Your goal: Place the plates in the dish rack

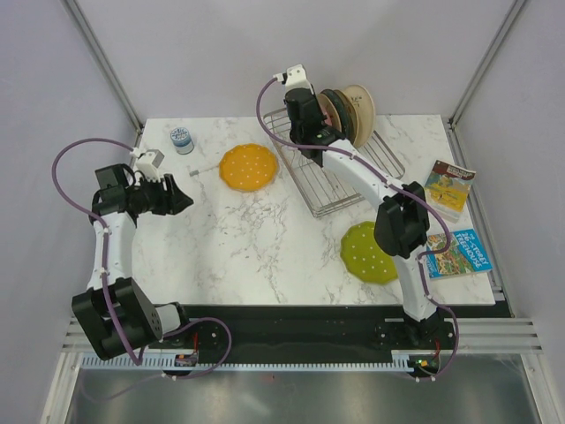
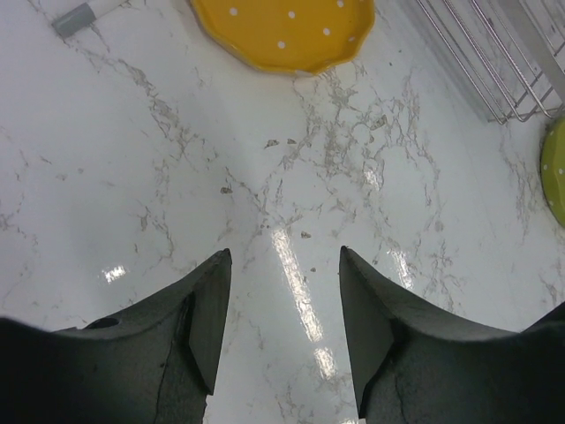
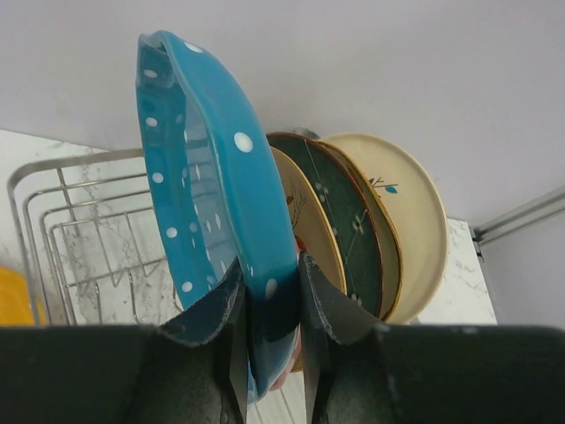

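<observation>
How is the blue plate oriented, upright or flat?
Upright: the blue plate stands on edge, pinched by the right gripper, next to the standing plain plates.

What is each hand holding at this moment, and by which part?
The right hand grips the blue plate by its scalloped rim, plate held on edge. The left hand is open and holds nothing.

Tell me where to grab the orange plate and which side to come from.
Pinch the raised wavy rim of the orange plate on the side facing the left gripper, coming down at a slant. It lies flat on the table, so only the rim likely offers a hold, and the dish rack crowds its other side.
</observation>
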`<state>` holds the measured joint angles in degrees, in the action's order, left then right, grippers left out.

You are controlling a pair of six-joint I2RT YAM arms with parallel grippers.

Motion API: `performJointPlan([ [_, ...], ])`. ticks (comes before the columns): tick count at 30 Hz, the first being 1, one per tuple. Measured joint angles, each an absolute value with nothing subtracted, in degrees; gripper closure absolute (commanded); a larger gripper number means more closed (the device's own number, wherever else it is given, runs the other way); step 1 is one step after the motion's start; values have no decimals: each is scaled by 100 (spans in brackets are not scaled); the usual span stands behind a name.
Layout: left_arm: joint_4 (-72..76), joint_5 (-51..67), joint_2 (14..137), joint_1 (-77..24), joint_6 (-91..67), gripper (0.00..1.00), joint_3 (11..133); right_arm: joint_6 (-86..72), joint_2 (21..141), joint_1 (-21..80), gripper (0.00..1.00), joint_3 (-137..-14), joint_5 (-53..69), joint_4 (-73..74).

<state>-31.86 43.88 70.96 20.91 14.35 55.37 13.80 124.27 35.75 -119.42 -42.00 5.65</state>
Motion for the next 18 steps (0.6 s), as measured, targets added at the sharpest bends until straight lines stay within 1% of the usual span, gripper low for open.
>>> performJointPlan([
  [18,-2939,4340,7314,1850,1153,41,5518,1463,12488,3507,100,-11828,-4322,701],
])
